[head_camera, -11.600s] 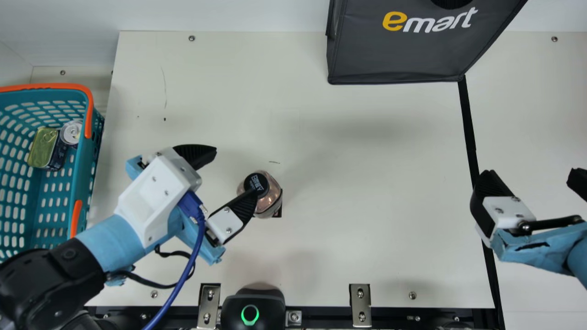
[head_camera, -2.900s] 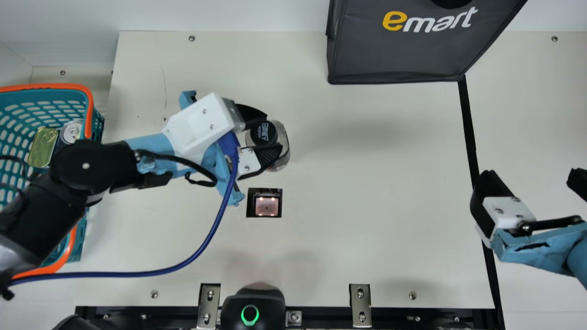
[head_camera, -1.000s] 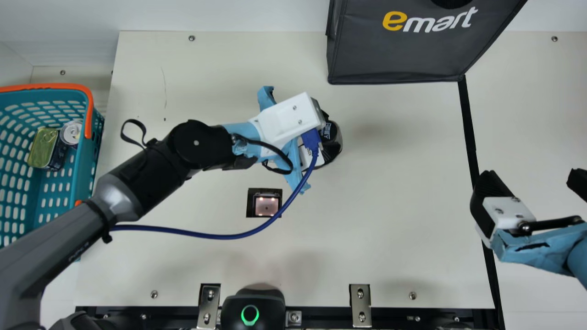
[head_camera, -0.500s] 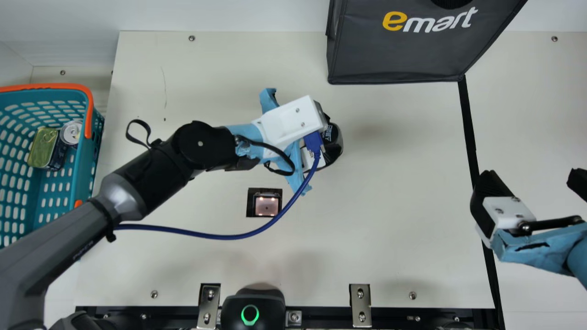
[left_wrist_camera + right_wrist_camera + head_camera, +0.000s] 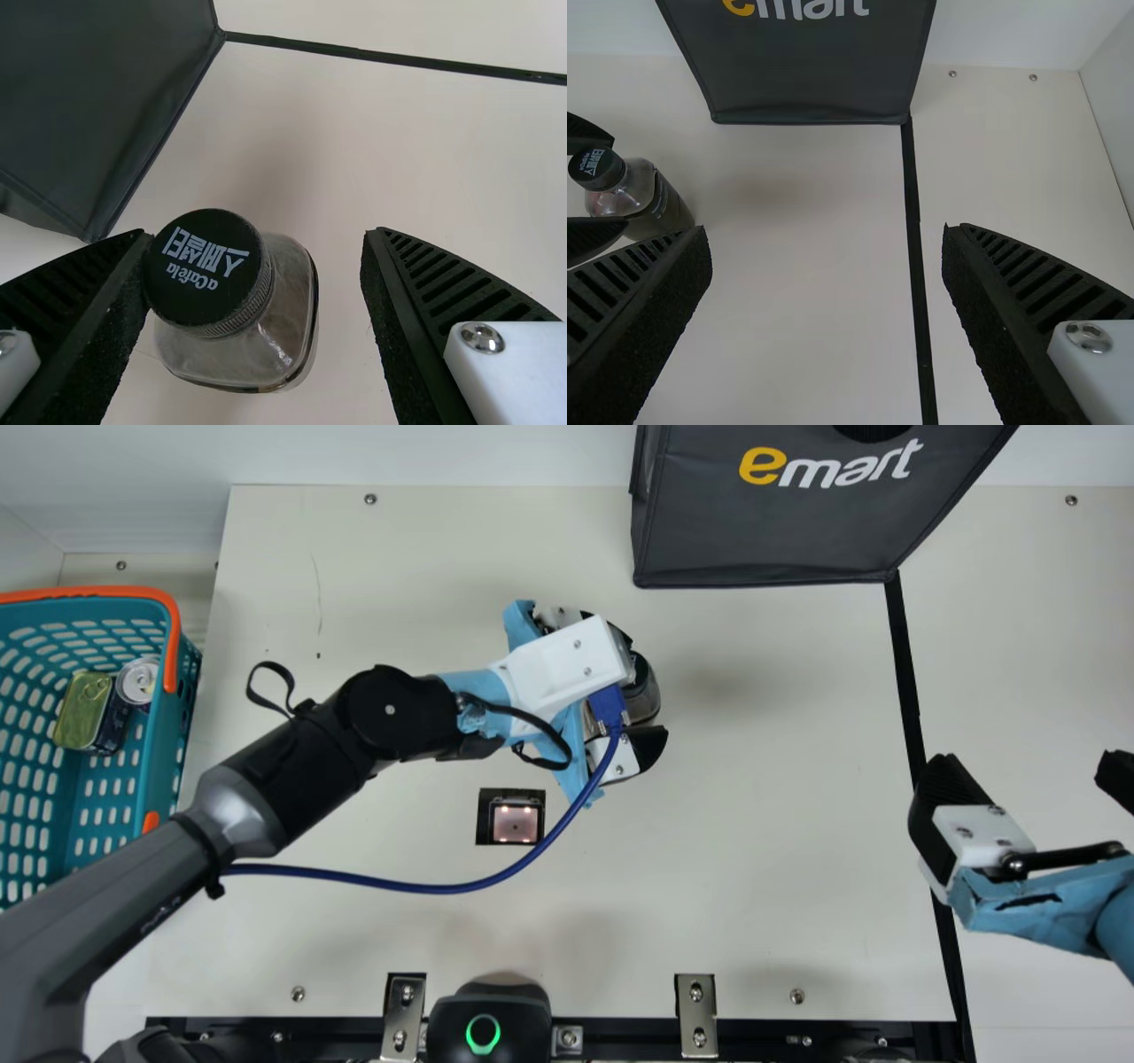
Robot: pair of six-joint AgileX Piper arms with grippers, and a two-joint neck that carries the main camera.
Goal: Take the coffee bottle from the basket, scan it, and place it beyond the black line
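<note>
Claw of the left arm (image 5: 257, 237): ribbed fingers spread wide about the bottle, gripping nothing; one finger at the cap, touching or just beside (cannot tell), the other apart.
Clear coffee bottle with round black screw cap (image 5: 244, 310): between those fingers, apparently upright on the cream table (image 5: 753, 824), short of the line.
Straight black line (image 5: 904, 664): at 3 o'clock from the bottle in the main view; placing is unfinished.
Tipping risk: if the claw withdraws unevenly, its nearer finger could drag the cap and topple the bottle.
Blue cable (image 5: 434, 887): loops toward 7 o'clock; a swing of the arm might sweep it across the table.
Claw of the right arm (image 5: 1028, 760): held wide with nothing between, at 3 o'clock; in a likely handover, a low or skewed approach could knock the bottle or strike the other claw.
Lit square scanner window in black frame (image 5: 516, 824): toward 7 to 8 o'clock; whether the code was read cannot be told.
Hidden: cap, in the main view, beneath the left wrist housing; base contact unclear.
Cut off: right arm at 3 o'clock; dark grey fabric bag (image 5: 771, 531) toward 1 o'clock.
</note>
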